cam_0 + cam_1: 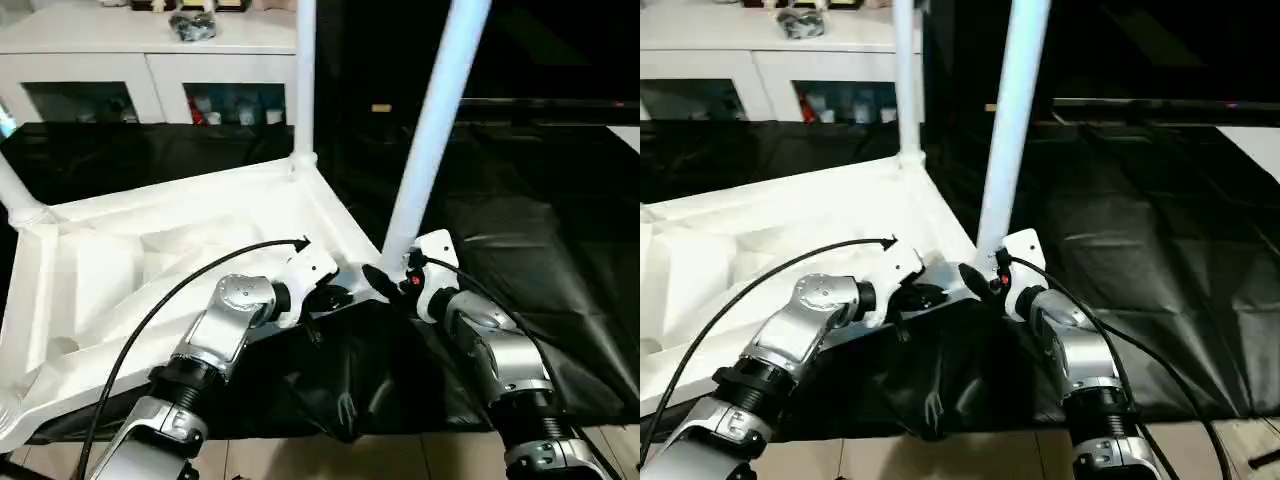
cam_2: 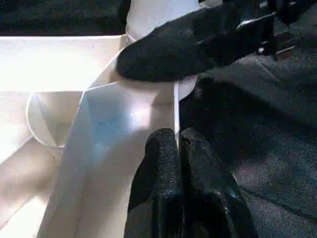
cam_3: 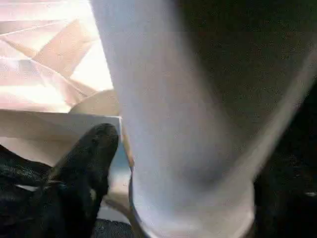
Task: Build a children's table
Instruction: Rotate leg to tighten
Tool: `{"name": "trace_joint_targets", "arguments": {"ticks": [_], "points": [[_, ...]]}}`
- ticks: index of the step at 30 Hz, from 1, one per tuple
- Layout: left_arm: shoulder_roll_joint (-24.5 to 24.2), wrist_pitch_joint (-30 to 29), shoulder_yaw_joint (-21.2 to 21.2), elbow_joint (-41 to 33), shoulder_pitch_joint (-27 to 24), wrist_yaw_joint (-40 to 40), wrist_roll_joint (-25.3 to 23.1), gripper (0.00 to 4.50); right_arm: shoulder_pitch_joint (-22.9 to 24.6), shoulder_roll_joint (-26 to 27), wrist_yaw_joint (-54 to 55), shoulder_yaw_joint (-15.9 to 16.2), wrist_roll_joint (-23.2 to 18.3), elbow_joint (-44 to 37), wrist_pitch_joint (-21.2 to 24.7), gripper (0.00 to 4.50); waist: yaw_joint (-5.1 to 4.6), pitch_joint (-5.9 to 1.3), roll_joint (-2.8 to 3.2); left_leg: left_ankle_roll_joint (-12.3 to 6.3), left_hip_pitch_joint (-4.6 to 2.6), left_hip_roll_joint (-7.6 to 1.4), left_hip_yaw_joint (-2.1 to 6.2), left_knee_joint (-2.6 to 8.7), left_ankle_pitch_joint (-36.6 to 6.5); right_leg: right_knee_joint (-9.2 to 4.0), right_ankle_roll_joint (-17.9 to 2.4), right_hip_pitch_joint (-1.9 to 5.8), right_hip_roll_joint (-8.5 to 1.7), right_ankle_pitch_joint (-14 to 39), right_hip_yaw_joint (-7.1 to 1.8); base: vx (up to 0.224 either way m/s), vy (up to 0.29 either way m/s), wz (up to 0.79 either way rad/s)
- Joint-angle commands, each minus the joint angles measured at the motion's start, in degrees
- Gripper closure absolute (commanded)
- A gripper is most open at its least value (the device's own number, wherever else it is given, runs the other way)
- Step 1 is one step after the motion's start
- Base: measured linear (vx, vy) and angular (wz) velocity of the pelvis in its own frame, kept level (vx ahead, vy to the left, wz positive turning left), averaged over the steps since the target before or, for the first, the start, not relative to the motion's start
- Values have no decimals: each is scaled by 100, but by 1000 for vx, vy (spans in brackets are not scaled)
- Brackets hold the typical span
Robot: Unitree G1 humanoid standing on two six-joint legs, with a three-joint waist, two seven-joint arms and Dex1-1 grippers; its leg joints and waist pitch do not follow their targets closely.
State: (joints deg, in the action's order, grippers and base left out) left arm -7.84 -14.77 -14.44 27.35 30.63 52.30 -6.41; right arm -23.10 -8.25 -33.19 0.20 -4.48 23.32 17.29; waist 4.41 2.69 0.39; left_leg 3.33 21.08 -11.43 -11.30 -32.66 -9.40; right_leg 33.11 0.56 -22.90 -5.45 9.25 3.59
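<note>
A: Where do we have the children's table (image 1: 150,250)?

B: Upside down in front of us on the black sheet (image 1: 540,250), ribbed underside up. The near right leg (image 1: 432,130) stands upright in its corner socket, another leg (image 1: 304,80) rises from the far corner, and we see the foot of a third leg (image 1: 12,190) at the far left.

A: And our left gripper (image 2: 178,163)?

B: Its two black fingers are pressed together, clamped on the tabletop's rim. In the left wrist view the tips sit on either side of the thin edge of the tabletop's rim, just short of the near right socket.

A: The right gripper (image 1: 385,285)?

B: Down at the base of the near right leg. Its jaws stand apart, one black finger (image 2: 188,47) lying across the rim beside the socket. In the right wrist view the leg stands between the fingers, but we cannot tell whether they press on it.

A: What lies beyond?

B: A white cabinet (image 1: 150,60) with glass doors behind the table, a dark bundle (image 1: 192,25) on top of it.
</note>
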Motion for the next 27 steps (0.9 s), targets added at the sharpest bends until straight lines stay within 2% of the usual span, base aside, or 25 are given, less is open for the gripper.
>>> {"name": "trace_joint_targets", "arguments": {"ticks": [1, 4, 8, 11, 13, 14, 16, 18, 23, 24, 27], "points": [[324, 293, -392, -282, 14, 437, 356, 450, -13, 24, -799, 729, -94, -228, 22, 38, 11, -350, -39, -65, -82, -170, 99, 401, -1723, -401, -1015, 204, -265, 1767, -200, 0, 0, 0], [187, 357, -399, -327, -11, 692, 418, 450, 53, -281, -1131, 841, -23, -345, -61, 16, 67, -358, -49, -156, -72, -160, 78, 377, -1519, -379, -1082, 225, -276, 1542, -205, 0, 0, 0], [-105, 548, -400, -359, -29, 1263, 565, 450, 226, -904, -2256, 958, -280, -749, -106, 16, 106, -378, -48, -328, -51, -161, 68, 346, -1257, -339, -1140, 261, -263, 1280, -202, 0, 0, 0], [-231, 712, -372, -187, 15, 1510, 589, 450, 249, -1205, -2736, 1025, -328, -826, -134, 16, 124, -393, -43, -429, -46, -186, 55, 321, -1104, -280, -1321, 254, -248, 943, -190, 0, 0, 0], [-298, 733, -372, -116, 48, 1662, 593, 450, 239, -1293, -2910, 1044, -393, -860, -106, 16, 137, -375, -38, -418, -55, -187, 49, 325, -1204, -300, -1337, 241, -258, 1115, -190, 0, 0, 0], [-322, 747, -354, -81, 68, 1723, 603, 450, 242, -1337, -3028, 1060, -443, -899, -83, 40, 147, -368, -46, -375, -65, -187, 48, 332, -1311, -321, -1298, 237, -268, 1341, -191, 0, 0, 0], [-379, 777, -345, -22, 107, 1856, 620, 450, 256, -1419, -3229, 1112, -504, -964, -64, 47, 165, -354, -58, -292, -92, -195, 45, 343, -1481, -364, -1212, 214, -278, 1692, -201, 0, 0, 0], [-454, 809, -365, 27, 137, 1984, 626, 450, 280, -1502, -3391, 1179, -517, -1010, -65, 61, 192, -354, -55, -263, -84, -191, 52, 349, -1489, -371, -1139, 220, -286, 1837, -200, 0, 0, 0], [-538, 865, -370, 80, 154, 2141, 641, 450, 314, -1590, -3587, 1241, -482, -1043, -87, 92, 218, -356, -64, -224, -92, -203, 60, 359, -1492, -373, -1095, 203, -290, 1899, -200, 0, 0, 0], [-551, 862, -368, 78, 156, 2175, 639, 450, 318, -1615, -3627, 1265, -467, -1045, -94, 110, 221, -354, -104, -229, -93, -202, 54, 356, -1500, -369, -1097, 200, -289, 1917, -200, 0, 0, 0], [-560, 871, -372, 75, 151, 2225, 622, 450, 306, -1604, -3691, 1307, -476, -1059, -61, 128, 225, -354, -98, -240, -78, -205, 62, 360, -1424, -361, -1094, 207, -298, 1895, -199, 0, 0, 0]]}}
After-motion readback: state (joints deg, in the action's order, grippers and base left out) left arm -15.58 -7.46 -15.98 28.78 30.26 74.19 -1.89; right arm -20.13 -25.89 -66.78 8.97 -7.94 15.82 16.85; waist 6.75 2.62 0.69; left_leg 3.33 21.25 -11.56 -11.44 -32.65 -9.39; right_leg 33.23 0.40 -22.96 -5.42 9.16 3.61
